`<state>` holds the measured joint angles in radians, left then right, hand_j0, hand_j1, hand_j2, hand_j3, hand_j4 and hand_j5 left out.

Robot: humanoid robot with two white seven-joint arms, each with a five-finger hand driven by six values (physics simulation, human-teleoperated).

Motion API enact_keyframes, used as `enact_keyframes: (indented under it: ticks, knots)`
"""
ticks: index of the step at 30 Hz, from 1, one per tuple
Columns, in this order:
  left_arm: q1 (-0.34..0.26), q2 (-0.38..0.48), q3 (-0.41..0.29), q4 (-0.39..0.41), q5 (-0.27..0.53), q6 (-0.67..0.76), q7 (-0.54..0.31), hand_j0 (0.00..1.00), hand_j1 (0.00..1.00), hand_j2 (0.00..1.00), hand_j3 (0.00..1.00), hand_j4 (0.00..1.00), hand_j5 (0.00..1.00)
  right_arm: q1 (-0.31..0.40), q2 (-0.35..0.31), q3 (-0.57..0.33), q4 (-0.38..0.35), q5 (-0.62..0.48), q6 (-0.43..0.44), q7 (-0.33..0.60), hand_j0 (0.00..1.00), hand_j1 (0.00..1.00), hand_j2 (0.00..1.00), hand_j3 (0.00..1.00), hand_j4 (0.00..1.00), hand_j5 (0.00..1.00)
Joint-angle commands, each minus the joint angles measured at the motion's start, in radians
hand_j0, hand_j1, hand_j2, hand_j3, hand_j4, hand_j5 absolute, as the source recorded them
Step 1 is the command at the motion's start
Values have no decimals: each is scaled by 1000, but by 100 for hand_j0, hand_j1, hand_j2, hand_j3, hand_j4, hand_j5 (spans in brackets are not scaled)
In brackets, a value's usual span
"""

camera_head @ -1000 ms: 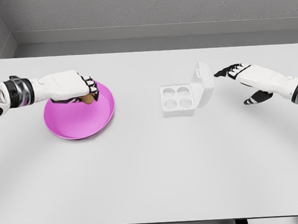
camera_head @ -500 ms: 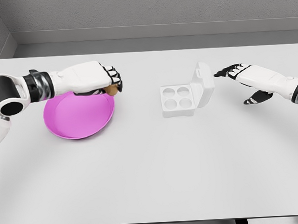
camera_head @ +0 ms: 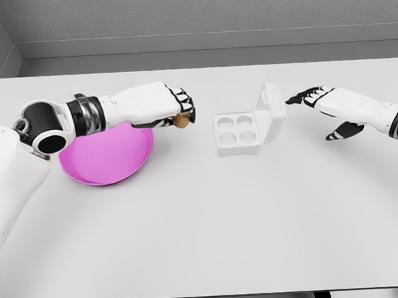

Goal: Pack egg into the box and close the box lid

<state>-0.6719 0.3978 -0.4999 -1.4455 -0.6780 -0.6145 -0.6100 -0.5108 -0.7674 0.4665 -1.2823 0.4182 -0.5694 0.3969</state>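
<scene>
Egg [camera_head: 179, 122] inside left hand [camera_head: 169, 108], short of box [camera_head: 238, 135].

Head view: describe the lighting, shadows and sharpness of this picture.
Head view: soft, even light with no glare on the white table; only faint, diffuse shadows beside the box and under the pink plate; everything sharp, with no motion blur on the left hand holding the egg; the right hand is equally crisp.

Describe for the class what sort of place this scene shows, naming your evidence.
Probably a simulated test bench, not a real kitchen: a bare white table against plain grey walls, with only a pink plate, an open egg box and an egg as props.
</scene>
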Motion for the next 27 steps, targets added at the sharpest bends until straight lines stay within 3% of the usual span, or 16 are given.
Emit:
enact_keyframes:
  ticks: [1, 20, 27]
  knots:
    - [0, -25, 0, 19, -3, 4, -1, 40, 40, 40, 40, 40, 40, 0, -1, -2, 0, -7, 2, 13, 100, 100, 100, 100, 100, 100]
    - [-5, -204, -9, 91, -138, 4, -1, 40, 40, 40, 40, 40, 40, 0, -1, -2, -3, -7, 2, 13, 100, 100, 100, 100, 100, 100]
    - [-21, -249, -9, 183, -172, 4, -1, 42, 42, 42, 42, 42, 42, -2, 0, -2, -5, -7, 0, 13, 100, 100, 100, 100, 100, 100]
